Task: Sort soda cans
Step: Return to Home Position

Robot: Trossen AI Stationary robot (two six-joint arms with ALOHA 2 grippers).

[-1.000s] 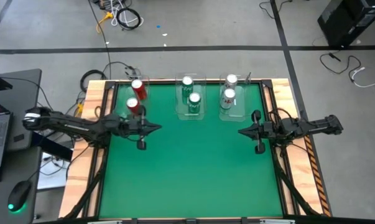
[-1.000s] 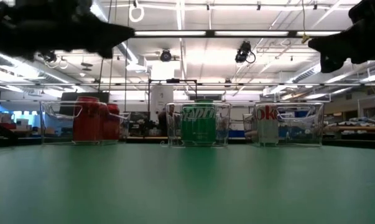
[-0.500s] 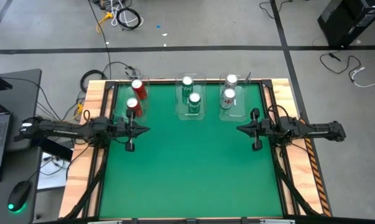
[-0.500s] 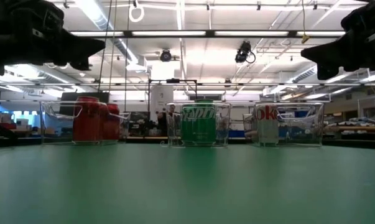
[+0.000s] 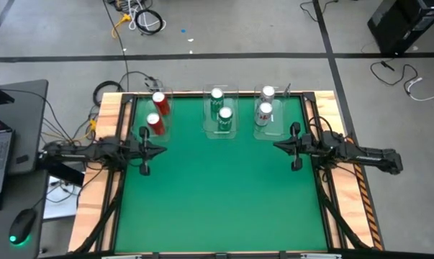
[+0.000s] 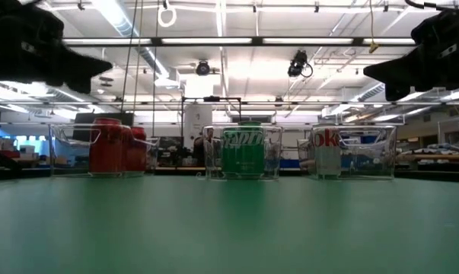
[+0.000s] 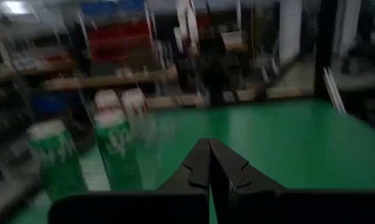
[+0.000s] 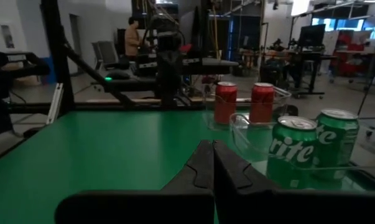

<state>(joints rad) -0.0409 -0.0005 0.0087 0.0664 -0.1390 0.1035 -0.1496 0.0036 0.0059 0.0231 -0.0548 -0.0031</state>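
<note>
Six soda cans stand upright in three clear bins along the table's far edge: two red cans (image 5: 155,111) in the left bin, two green cans (image 5: 221,108) in the middle one, and two silver-white cans (image 5: 265,104) in the right one. The low view shows the red (image 6: 107,146), green (image 6: 243,151) and silver-white (image 6: 328,151) cans standing on their bases. My left gripper (image 5: 163,150) hovers shut near the table's left edge, just nearer than the red cans. My right gripper (image 5: 276,146) hovers shut near the right edge, nearer than the silver-white cans. Both wrist views show closed fingertips (image 7: 209,149) (image 8: 206,146).
The clear bins (image 5: 219,132) sit side by side at the far edge. The green mat (image 5: 224,194) stretches bare from the bins to the near edge. Wooden rails (image 5: 109,180) frame the table. A laptop and a mouse lie beyond the left side.
My left gripper has drawn back toward the table's left edge, away from the red cans' bin, staying shut and raised. The cans have kept their places.
</note>
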